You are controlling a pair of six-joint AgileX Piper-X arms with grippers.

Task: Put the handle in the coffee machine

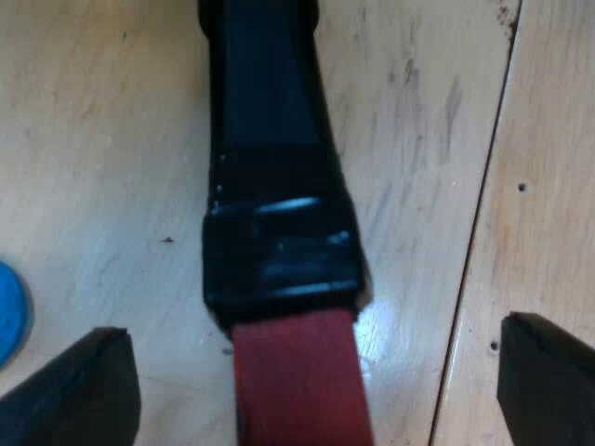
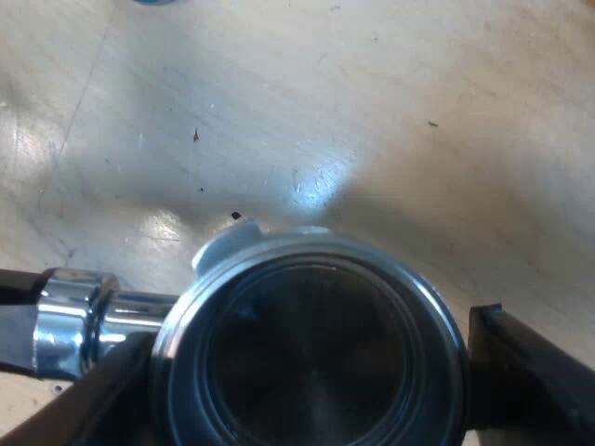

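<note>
The metal holder's dark handle lies on the pale wooden table and ends in a red tip. My left gripper is open, one black finger on each side of the red end, with clear gaps to it. In the right wrist view the holder's round metal basket faces up, its chrome neck leading off toward the handle. My right gripper is shut on the basket, its black fingers pressed against the rim on both sides.
A blue round object, probably the tamper, sits on the table beside my left gripper's finger; a blue edge also shows beyond the basket. Seams run between the table's wooden boards.
</note>
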